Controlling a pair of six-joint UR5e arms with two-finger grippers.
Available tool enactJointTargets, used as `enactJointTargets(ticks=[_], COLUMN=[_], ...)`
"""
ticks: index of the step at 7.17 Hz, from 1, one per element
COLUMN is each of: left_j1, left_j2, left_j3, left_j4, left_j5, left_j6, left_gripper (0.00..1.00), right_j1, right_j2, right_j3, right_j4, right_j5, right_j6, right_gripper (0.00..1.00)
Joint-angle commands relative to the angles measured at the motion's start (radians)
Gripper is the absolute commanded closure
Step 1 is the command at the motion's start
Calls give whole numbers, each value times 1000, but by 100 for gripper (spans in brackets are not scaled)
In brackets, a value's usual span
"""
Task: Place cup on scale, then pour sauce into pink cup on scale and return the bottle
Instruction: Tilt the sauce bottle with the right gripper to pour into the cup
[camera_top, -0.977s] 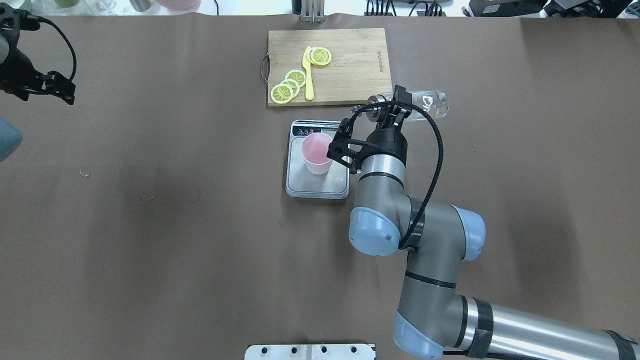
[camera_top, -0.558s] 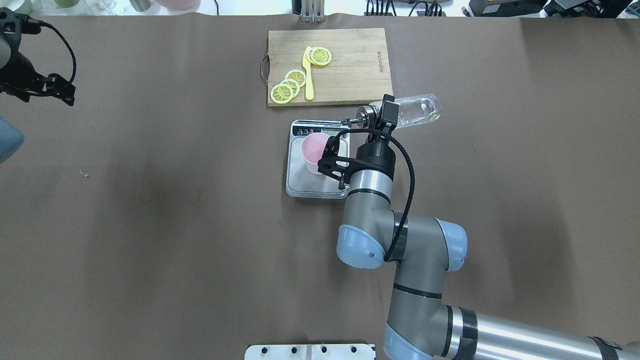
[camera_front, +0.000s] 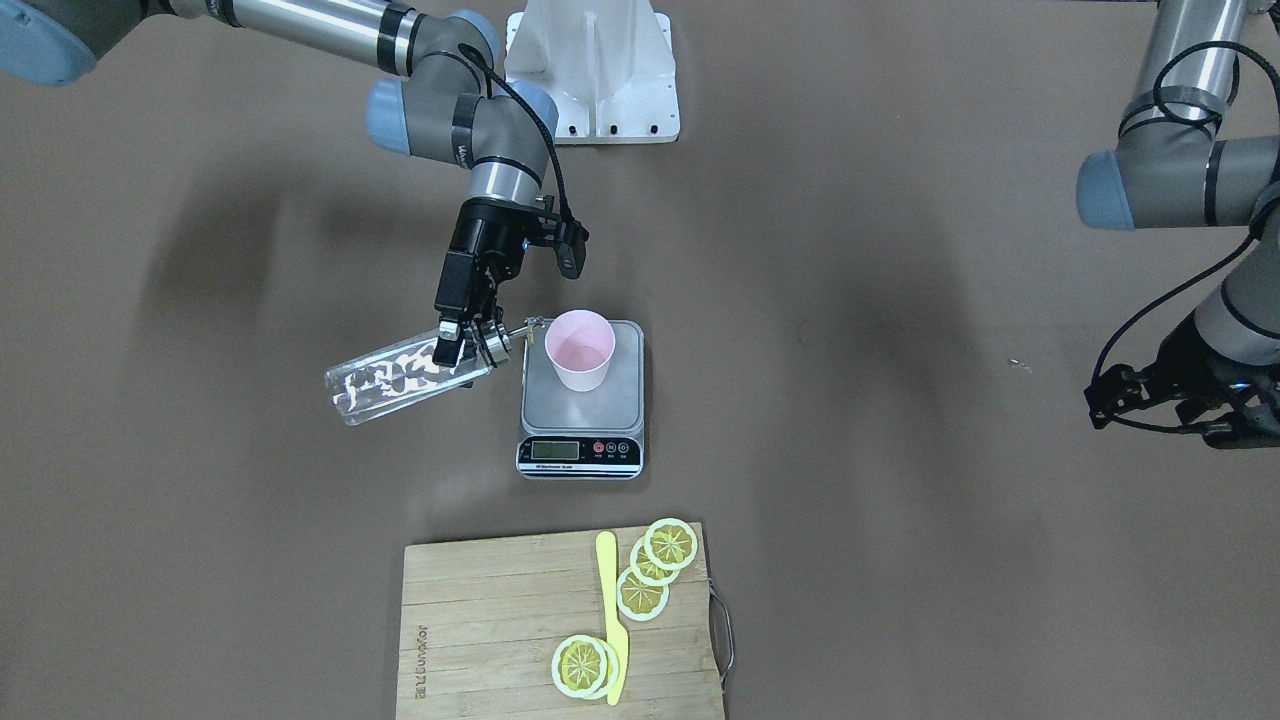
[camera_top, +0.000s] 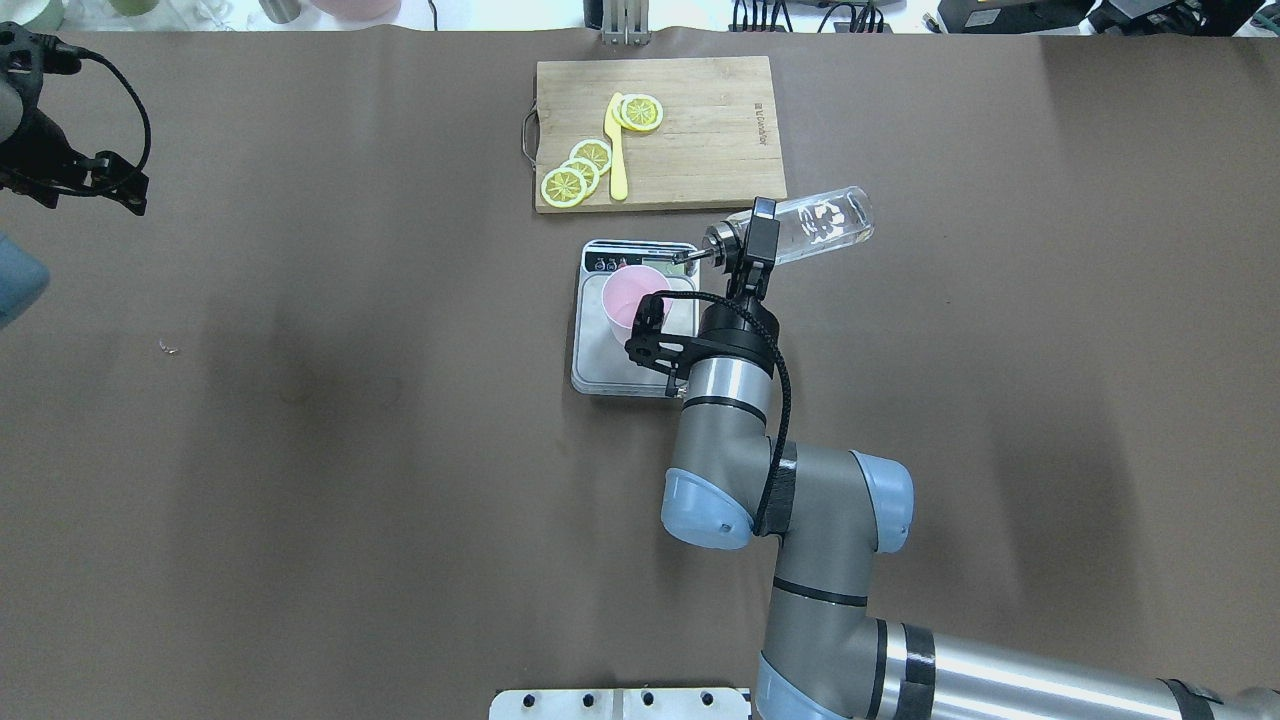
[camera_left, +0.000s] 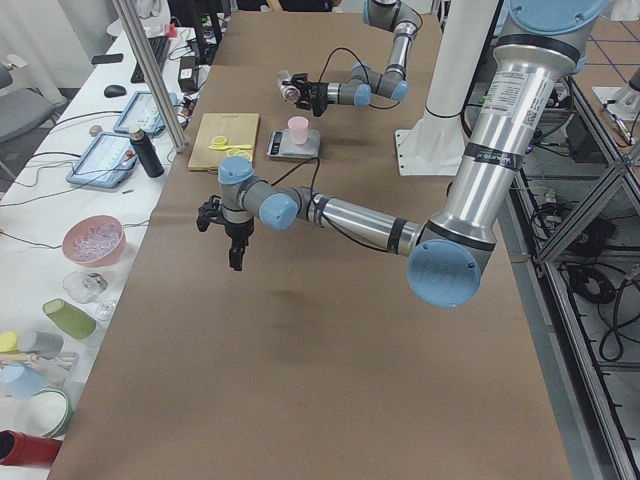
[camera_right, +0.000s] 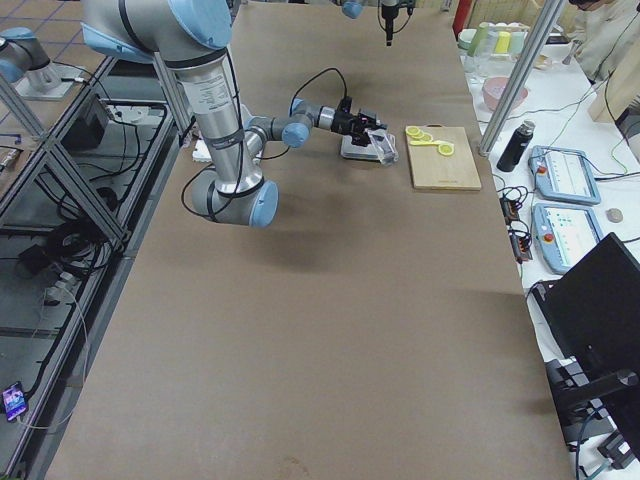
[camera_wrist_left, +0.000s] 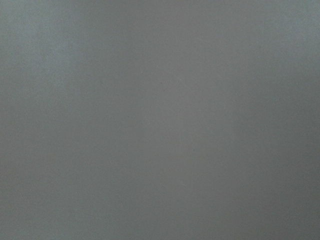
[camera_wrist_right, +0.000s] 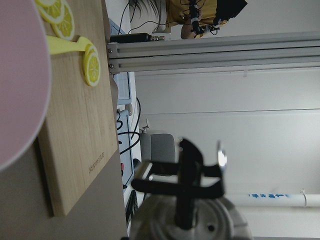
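I am clamping the bottle (camera_front: 400, 377) in my right gripper (camera_front: 462, 345), its spout just beside the cup (camera_front: 580, 350) on the scale (camera_front: 582, 420); overhead my wrist (camera_top: 725, 385) is hiding part of the cup; left gripper (camera_left: 237, 258): cannot tell

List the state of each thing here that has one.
cup, upright on the scale
scale, flat, bearing the cup
bottle, tipped nearly flat, spout toward the cup
sauce, inside the bottle, no stream visible
right gripper, shut on the bottle
left gripper, off to the side, jaws unclear
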Motion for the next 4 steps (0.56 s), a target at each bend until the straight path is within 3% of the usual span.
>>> enactJointTargets(ticks=[1,4], left_j1=[1,-1], left_j2=[-1,-1], left_j3=[28,37], left_j4=[-30,-37], left_j5=[1,1], left_j6=[0,-2], left_gripper=[1,1], right_j1=[-1,-2], right_j2=[14,16], right_j3=[-14,-35], right_j4=[2,2], right_j5=[-64,-95], right_j6=[-74,-76], right_gripper=[100,100])
